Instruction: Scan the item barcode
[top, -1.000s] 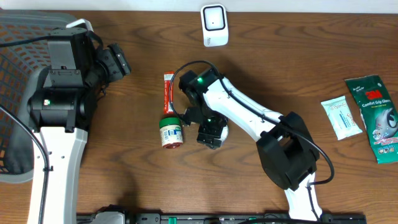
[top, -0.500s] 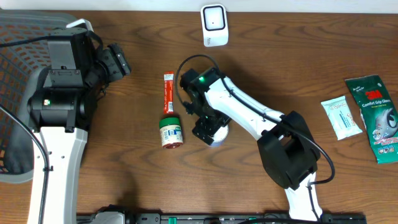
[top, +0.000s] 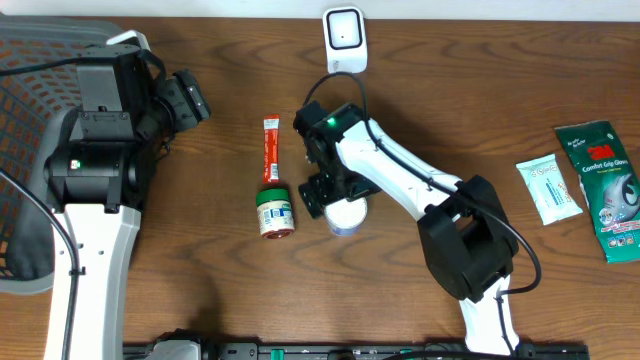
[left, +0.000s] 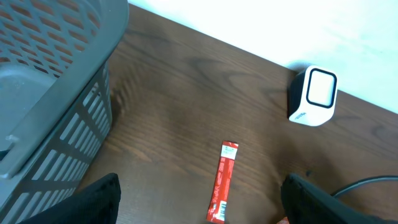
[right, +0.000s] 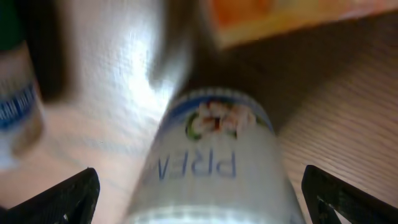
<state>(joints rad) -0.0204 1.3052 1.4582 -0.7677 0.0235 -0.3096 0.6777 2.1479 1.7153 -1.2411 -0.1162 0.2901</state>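
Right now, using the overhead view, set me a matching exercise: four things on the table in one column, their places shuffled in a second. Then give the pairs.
Things:
1. barcode scanner
2. red stick packet
3. small jar
4. green pack

Places:
A. at the right end of the table
B. lying on its side beside the white bottle
C. at the far edge, near the middle
D. flat on the wood, just beyond the jar

Pairs: 1-C, 2-D, 3-B, 4-A
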